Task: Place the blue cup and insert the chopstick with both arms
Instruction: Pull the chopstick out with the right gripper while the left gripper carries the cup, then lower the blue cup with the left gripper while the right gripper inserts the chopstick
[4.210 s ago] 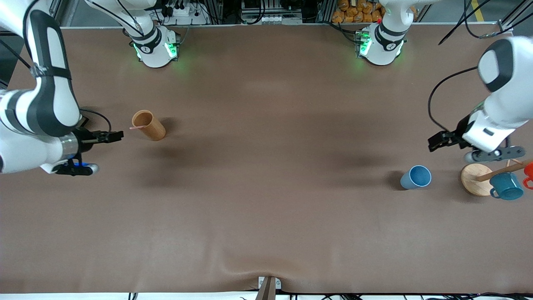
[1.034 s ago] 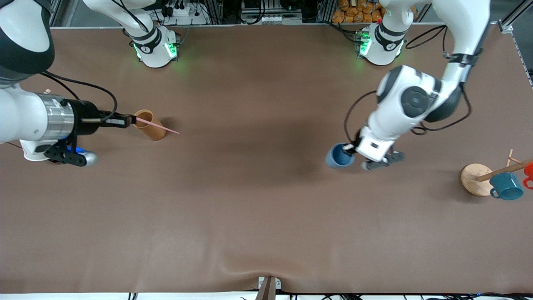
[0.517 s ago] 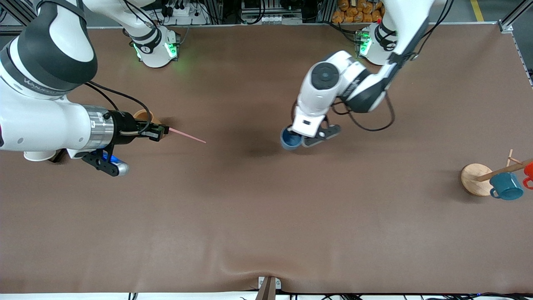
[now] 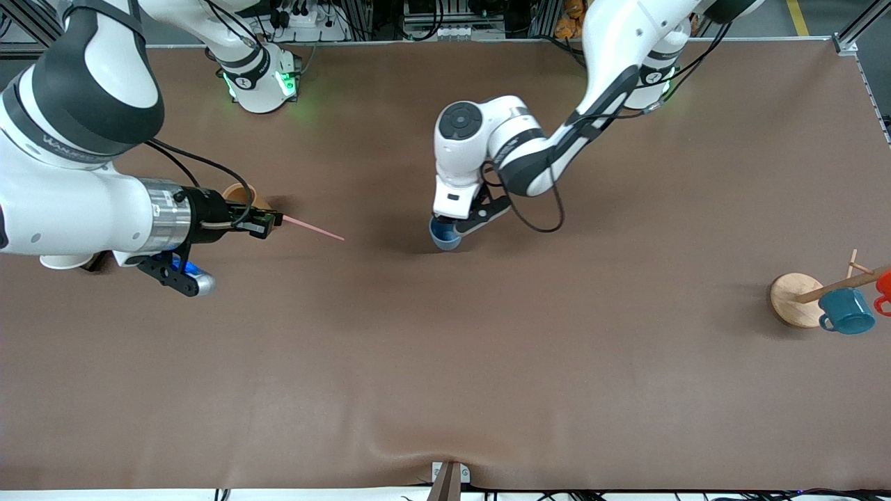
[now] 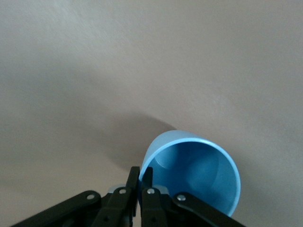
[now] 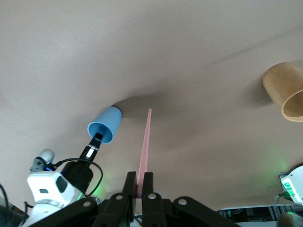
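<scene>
My left gripper [image 4: 451, 231] is shut on the rim of the light-blue cup [image 4: 441, 235], over the middle of the table. In the left wrist view the cup [image 5: 194, 177] is pinched by its wall between the fingers [image 5: 140, 182]. My right gripper [image 4: 273, 221] is shut on the end of the pale-pink chopstick [image 4: 313, 229], which points steeply down toward the cup. In the right wrist view the chopstick [image 6: 145, 146] runs out from the gripper [image 6: 140, 182], with the cup [image 6: 105, 124] and the left gripper a little aside of its tip.
A brown wooden cup [image 4: 243, 195] stands under my right wrist; it also shows in the right wrist view [image 6: 286, 91]. A round wooden rack base [image 4: 793, 299] with a teal mug [image 4: 846, 311] and a red mug [image 4: 884, 287] sits at the left arm's end.
My left arm has carried the blue cup from the left arm's end to the table's middle. My right gripper drew the chopstick out of the wooden cup and has held still for the last half second.
</scene>
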Tool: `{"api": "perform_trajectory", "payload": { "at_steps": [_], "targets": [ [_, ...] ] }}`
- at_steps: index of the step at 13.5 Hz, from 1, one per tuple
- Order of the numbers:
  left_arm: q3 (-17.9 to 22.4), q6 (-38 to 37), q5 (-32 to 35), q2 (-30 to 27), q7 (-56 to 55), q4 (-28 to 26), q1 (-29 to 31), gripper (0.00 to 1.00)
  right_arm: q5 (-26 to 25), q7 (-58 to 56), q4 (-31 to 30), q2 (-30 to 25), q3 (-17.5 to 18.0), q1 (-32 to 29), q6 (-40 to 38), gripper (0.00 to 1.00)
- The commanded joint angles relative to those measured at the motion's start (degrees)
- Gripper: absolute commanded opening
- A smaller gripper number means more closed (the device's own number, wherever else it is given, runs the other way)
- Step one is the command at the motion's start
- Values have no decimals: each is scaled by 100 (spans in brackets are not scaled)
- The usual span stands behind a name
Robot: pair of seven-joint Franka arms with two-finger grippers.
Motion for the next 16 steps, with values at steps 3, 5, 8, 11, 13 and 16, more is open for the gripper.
{"api": "perform_trajectory", "payload": {
  "at_steps": [3, 5, 8, 11, 13, 16],
  "targets": [
    [44, -59, 414, 234, -402, 324, -96, 98, 128, 520, -352, -100, -11, 339, 381, 0],
    [35, -85, 414, 103, -402, 323, -78, 100, 119, 564, -378, -109, -11, 419, 408, 0],
    [0, -522, 239, -397, -332, 332, 71, 100, 146, 993, -493, -109, -2, 542, 504, 0],
    [-26, -1006, -208, -959, 18, 402, 246, 100, 391, 1600, -650, -109, -2, 762, 820, 0],
    [-27, -1323, -673, -1381, 745, 403, 509, 100, 436, 1881, -738, -100, -2, 1007, 1031, 0],
    [-27, -1841, -1403, -1874, 1984, 551, 1159, 100, 427, 2427, -862, -82, -11, 1446, 1663, 0]
  ]
}}
